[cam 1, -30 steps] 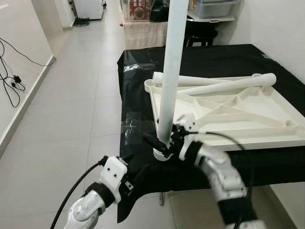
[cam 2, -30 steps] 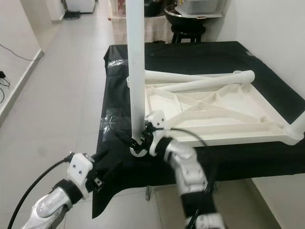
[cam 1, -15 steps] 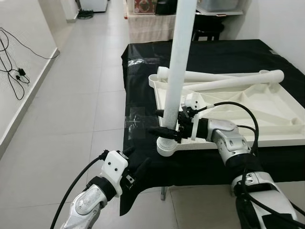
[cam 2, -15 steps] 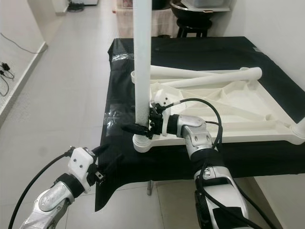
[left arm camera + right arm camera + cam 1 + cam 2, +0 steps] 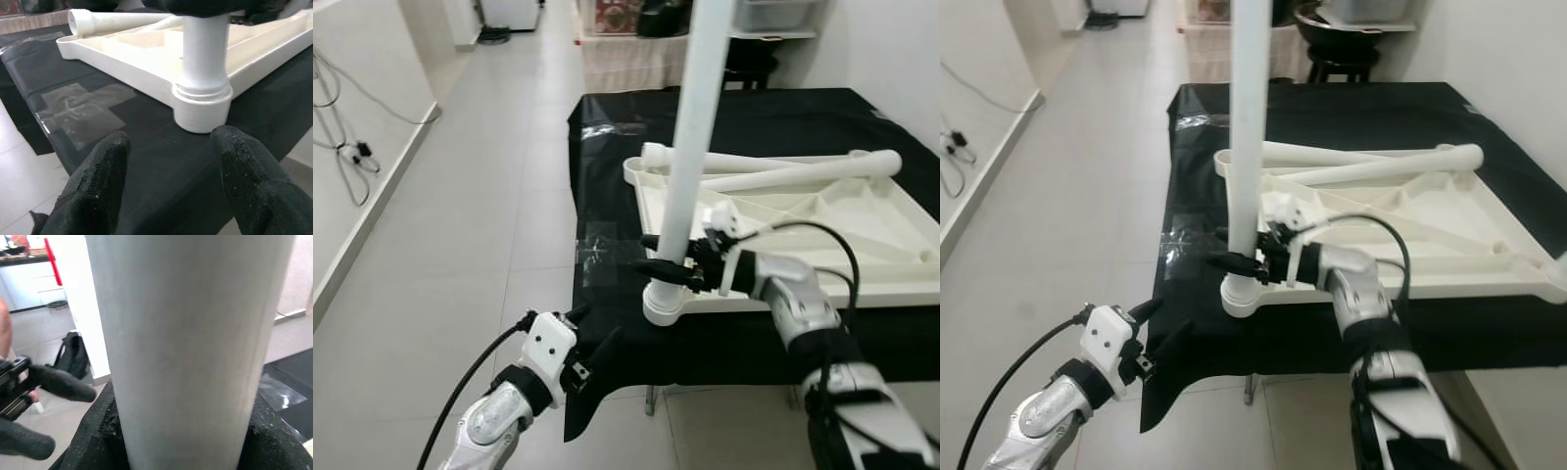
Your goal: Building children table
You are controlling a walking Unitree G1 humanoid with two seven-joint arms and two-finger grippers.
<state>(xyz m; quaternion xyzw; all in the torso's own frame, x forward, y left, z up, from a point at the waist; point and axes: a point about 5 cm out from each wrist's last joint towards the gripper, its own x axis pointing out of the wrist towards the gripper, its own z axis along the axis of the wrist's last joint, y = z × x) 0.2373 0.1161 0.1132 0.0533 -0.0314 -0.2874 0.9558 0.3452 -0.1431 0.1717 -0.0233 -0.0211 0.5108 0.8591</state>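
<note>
The right gripper (image 5: 668, 262) clamps the upright white leg (image 5: 693, 147) just above its corner socket (image 5: 664, 304) on the upturned tabletop (image 5: 1410, 235). Below and nearer the robot, the left gripper (image 5: 589, 338) hovers with fingers spread, seemingly touching nothing, near the black cloth (image 5: 1195, 294).

- A table draped in a black cloth (image 5: 783, 127) carries everything; pale floor tiles surround it.
- An upturned white plastic tabletop (image 5: 862, 230) lies directly on the cloth, ribbed underside facing up, stopping short of the cloth's near edge.
- A patch of clear tape (image 5: 599, 257) sits on the cloth just beside the tabletop's near corner socket (image 5: 664, 304), on its left.
</note>
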